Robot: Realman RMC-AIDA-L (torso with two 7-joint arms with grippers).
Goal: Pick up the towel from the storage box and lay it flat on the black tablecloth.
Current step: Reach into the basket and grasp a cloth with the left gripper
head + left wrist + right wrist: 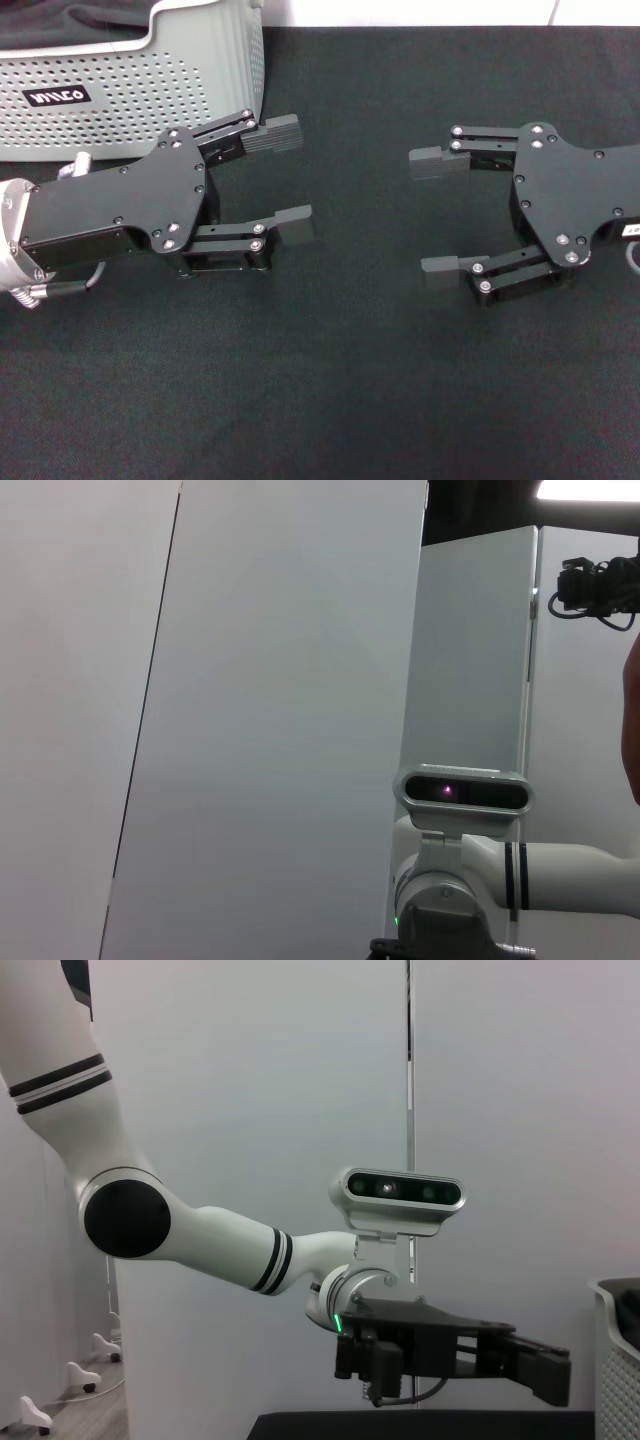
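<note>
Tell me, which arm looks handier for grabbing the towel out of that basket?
Probably the left. The left gripper hovers open right beside the storage box, while the right gripper, also open, hangs farther away over the black tablecloth.

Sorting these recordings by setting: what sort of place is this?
Probably a robot lab or test cell, not a home: plain white partition panels behind, a table under a black tablecloth with one storage box, and the open left gripper and right gripper hovering over it.

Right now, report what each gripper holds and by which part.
Nothing is held. The left gripper and right gripper both hover open over the black tablecloth.
</note>
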